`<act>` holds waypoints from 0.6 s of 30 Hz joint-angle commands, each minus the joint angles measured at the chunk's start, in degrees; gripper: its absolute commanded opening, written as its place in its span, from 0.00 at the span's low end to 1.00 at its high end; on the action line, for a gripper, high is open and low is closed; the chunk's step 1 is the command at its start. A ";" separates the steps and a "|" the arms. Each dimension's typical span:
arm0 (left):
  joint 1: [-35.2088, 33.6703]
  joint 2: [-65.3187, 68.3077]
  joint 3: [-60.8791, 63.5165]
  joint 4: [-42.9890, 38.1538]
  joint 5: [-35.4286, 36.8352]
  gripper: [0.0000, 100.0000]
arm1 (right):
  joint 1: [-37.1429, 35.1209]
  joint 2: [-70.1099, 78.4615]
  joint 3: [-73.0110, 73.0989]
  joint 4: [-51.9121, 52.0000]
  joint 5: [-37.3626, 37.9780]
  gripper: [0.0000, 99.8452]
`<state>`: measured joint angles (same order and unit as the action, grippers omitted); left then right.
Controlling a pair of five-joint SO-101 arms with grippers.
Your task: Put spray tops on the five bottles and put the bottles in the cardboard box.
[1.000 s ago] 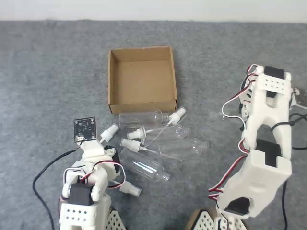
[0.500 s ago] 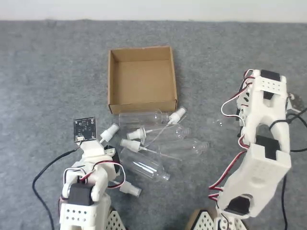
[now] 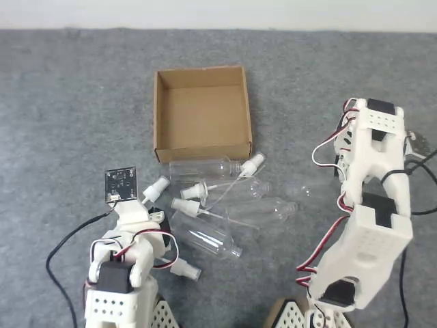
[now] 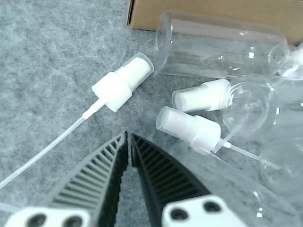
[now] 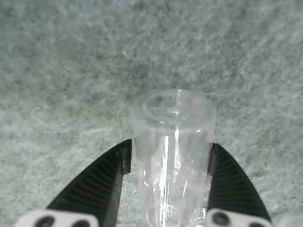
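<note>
Bottles: four clear ones lay in a loose, overlapping heap on the grey mat, just in front of the box. None was inside it.
Fifth bottle: it was well to the right of the heap, lying lengthwise between the fingers of the right gripper, one round end pointing ahead. Whether it touched the mat I could not tell. I judged it was kept apart so a top could be fitted without the heap in the way.
Right gripper: part open around the fifth bottle, one finger on each side, not yet closed on it.
Left gripper: fingers together with nothing between them, tips just over the mat at the heap's left edge. Three tops lay close ahead of it, so it seemed well placed to fetch one.
Tops: five, white, with thin dip tubes. Three lay among the bottles and two lay apart, beside the left arm. One sat at the neck of the bottle nearest the box, but I could not tell whether it was fitted.
Box: open side up, beyond the heap, within reach of either arm by the look of it.
Stage: early, in my judgement, with no bottle yet in hand for capping and no top yet brought to one.
Risk: the thin clear wall looked slippery, so the bottle could twist in the grip when a top is pressed on.
</note>
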<state>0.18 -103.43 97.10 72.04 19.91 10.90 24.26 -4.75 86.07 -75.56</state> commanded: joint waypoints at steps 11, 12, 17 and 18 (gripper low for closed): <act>-0.09 -1.05 -0.57 0.26 -0.26 0.01 | -0.92 -16.40 -0.35 2.24 -0.26 0.21; -0.09 -1.05 -0.57 0.26 -0.26 0.01 | -0.92 -17.36 -0.35 2.24 -0.26 0.21; -0.09 -1.05 -0.57 0.26 -0.26 0.01 | -0.92 -19.74 -0.44 2.24 -0.18 0.21; -0.09 -1.05 -0.57 0.26 -0.26 0.01 | -1.19 -20.09 -0.44 2.24 0.09 0.21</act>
<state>0.18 -103.43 97.10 72.04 19.91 10.73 9.14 -4.75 87.38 -75.56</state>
